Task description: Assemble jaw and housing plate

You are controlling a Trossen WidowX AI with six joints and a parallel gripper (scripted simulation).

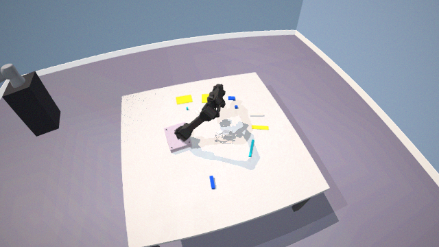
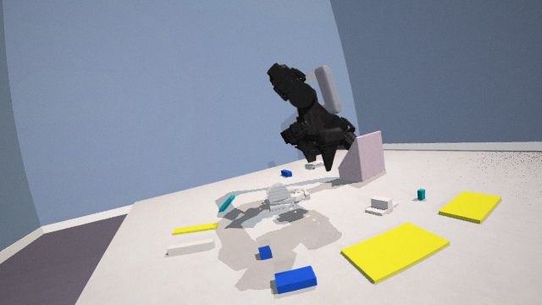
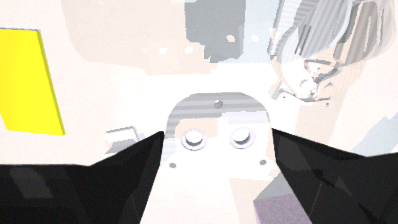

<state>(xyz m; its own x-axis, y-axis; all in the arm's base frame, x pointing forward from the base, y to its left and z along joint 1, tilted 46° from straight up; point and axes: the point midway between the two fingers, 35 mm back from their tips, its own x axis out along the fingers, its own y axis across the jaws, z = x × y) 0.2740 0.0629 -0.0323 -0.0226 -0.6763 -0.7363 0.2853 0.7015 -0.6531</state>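
White plastic-looking housing plate with a rounded edge and two ringed round openings (image 2: 312, 165) (image 3: 218, 117): we observed it clamped between the black fingers of the gripper (image 2: 320, 165) (image 3: 214, 134), raised above the pale table (image 1: 164, 206) (image 2: 140, 275). We noted the white ribbed jaw assembly (image 1: 224, 137) (image 2: 284, 198) (image 3: 315, 47) on the tabletop, apart from the plate. We could not tell whether its teeth meshed. We recorded a small white stepped block (image 2: 382, 204) (image 3: 122, 135) near the assembly, and a pink wedge-sided block (image 1: 176, 138) (image 2: 364, 158) (image 3: 282, 210) by the arm's lower end.
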